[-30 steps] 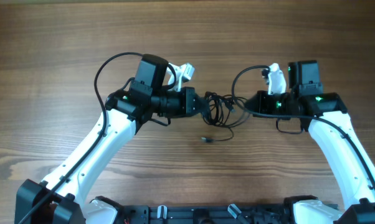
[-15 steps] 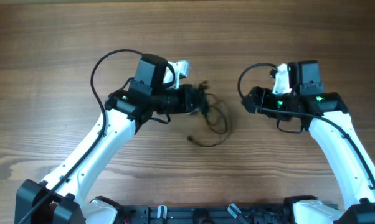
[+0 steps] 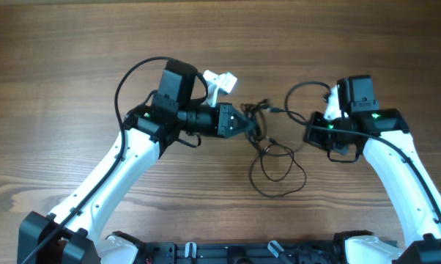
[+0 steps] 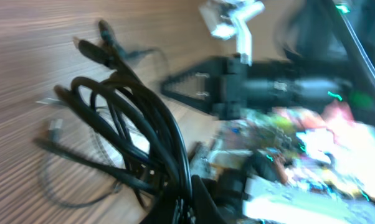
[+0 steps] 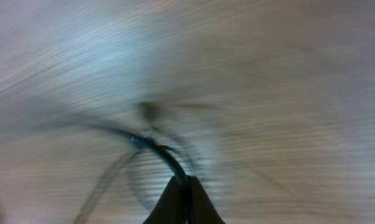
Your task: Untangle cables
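Pulling from both sides looks like the step in hand. Left fingers (image 3: 244,122) are closed on a thin part of the cables (image 4: 172,163) at centre frame in the overhead view. Right fingers (image 5: 181,200) are pinched together on what reads as a single thin strand, though the right wrist view is smeared with motion and confirms no more than that. The bundle sits between the two arms; I cannot tell whether it is lifted clear of the surface (image 3: 74,44). One slack loop lies on the wood toward lower centre. Several coils pass through one another near the left grip, and two dark plugs (image 4: 95,50) stick out at upper left of the left wrist view. Risks, as I judge them: the strand on the right seems threaded through those coils, so spreading the arms could cinch the knot tighter instead of freeing it. A plug could catch in a coil and jam the pull. The thin strand gives the right fingers little bite and may slip out under tension. The right arm's own thick lead (image 3: 294,89) arcs just above the bundle, right of centre, and could snag a loose loop.
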Motion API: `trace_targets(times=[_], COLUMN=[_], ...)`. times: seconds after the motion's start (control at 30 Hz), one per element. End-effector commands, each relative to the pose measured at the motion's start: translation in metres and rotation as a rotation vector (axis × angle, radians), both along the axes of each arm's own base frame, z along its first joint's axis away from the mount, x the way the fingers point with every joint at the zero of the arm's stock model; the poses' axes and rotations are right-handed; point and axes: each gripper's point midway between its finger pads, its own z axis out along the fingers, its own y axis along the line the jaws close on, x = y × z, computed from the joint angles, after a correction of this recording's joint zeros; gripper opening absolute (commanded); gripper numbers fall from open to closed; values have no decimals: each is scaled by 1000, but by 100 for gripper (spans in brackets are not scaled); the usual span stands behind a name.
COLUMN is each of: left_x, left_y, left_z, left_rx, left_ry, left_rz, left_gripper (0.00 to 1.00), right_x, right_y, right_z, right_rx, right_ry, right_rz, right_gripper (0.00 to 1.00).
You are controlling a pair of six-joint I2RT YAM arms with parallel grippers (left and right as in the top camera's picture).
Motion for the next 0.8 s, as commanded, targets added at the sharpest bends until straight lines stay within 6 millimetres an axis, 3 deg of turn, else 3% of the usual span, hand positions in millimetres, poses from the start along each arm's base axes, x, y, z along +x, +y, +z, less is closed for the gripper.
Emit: trace_targets(times=[0.0, 0.07, 0.1, 0.13, 0.17, 0.23, 0.3, 0.37, 0.43, 0.5, 0.57, 0.67, 0.77], left_x=[24, 27, 25, 21, 14, 2, -12, -10, 12, 29, 30, 26, 29], left_y=[27, 29, 27, 22, 14, 4, 0, 1, 19, 52, 78, 82, 86], left_z=[-28, -31, -28, -23, -14, 1, 11, 8, -23, -55, -74, -78, -82], left_rx=[213, 233, 217, 181, 124, 32, -37, -21, 175, 419, 579, 603, 631], left_ry=[-45, -52, -50, -46, -81, -125, -169, -194, -203, -199, -176, -158, -159], left_rz=[179, 197, 184, 150, 75, -31, -134, -131, 0, 140, 202, 201, 214], left_gripper=[4, 4, 4, 4, 4, 4, 4, 4, 7, 45, 81, 85, 83], right_x=[-3, -4, 3, 12, 17, 19, 21, 23, 28, 27, 21, 18, 18], right_y=[-47, -43, -22, 2, 27, 62, 78, 76, 60, 43, 27, 20, 20], right_z=[-7, -7, -4, 3, 14, 37, 53, 52, 39, 26, 16, 12, 11], right_rx=[-217, -194, -89, 18, 127, 315, 420, 404, 307, 211, 120, 77, 77], right_ry=[41, 48, 25, -40, -111, -223, -280, -286, -241, -191, -145, -127, -124], right_rz=[-261, -255, -185, -12, 149, 345, 402, 395, 302, 226, 190, 177, 177], right_gripper=[6, 11, 49, 70, 80, 83, 83, 82, 80, 80, 80, 80, 80])
